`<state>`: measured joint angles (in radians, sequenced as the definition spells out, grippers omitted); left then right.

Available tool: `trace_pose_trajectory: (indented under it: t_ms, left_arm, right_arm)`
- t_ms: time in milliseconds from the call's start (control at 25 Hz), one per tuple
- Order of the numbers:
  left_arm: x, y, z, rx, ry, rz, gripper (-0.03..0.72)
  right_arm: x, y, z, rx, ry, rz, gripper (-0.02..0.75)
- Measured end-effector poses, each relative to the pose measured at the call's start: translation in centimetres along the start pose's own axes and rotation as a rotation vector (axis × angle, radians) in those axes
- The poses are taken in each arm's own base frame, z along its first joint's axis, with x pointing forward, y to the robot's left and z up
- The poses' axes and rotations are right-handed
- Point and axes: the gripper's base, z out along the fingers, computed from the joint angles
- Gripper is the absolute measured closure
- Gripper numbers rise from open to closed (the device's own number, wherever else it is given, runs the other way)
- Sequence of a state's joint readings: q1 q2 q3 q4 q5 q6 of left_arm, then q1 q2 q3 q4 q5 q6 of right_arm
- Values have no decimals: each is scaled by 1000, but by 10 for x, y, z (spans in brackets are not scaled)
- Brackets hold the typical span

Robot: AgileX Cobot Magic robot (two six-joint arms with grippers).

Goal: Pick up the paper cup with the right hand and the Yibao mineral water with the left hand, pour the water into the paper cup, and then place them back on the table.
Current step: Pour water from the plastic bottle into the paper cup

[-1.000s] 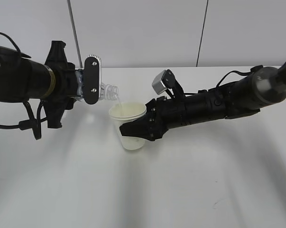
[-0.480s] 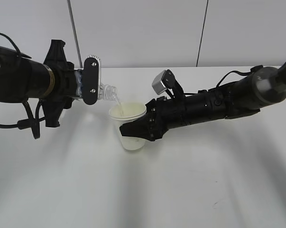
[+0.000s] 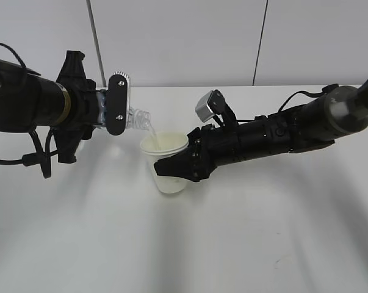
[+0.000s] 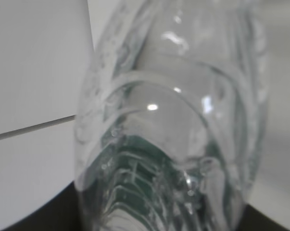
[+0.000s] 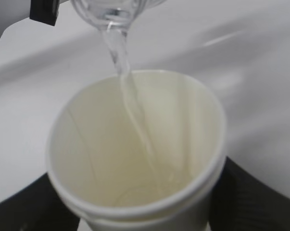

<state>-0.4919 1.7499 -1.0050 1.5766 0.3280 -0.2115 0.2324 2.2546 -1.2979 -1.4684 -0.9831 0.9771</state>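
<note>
The clear Yibao mineral water bottle (image 3: 135, 117) lies tipped almost level, its neck over the paper cup (image 3: 166, 160). My left gripper (image 3: 113, 105) is shut on the bottle; the left wrist view is filled by the bottle (image 4: 173, 125). A thin stream of water (image 5: 128, 91) runs from the bottle mouth (image 5: 111, 14) into the cream-white paper cup (image 5: 135, 144). My right gripper (image 3: 174, 166) is shut on the cup's sides and holds it upright just above the table (image 3: 184, 244). Dark fingers (image 5: 250, 192) show at both sides of the cup.
A grey wall stands behind the white table, with a thin rod (image 3: 95, 36) at the back left and a dark cable (image 3: 260, 36) at the back right. Both black arms reach in from the sides and meet near the table's middle.
The bottle keeps pouring into the cup. The left arm has shifted very slightly; the right arm and cup stay where they were.
</note>
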Motion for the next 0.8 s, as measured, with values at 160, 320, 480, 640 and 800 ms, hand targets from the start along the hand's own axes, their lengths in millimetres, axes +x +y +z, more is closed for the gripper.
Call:
trace_pose_trajectory:
  t_ms: [160,320,480,640,800]
  left_arm:
    - [0,0,0,0,0,1,353]
    - [0,0,0,-1,0,3,353]
    - [0,0,0,-3,-1,8,353]
    - [0,1,0,-8,-1,23,353]
    - [0,1,0,-9,-2,27,353]
  right_arm:
    - [0,0,0,0,0,0,206]
    - [0,0,0,0,0,0,206]
    - [0,0,0,-1,1,-1,206]
    - [0,0,0,-3,4,-3,206]
    - [1,0,0,-4,6,-5,206]
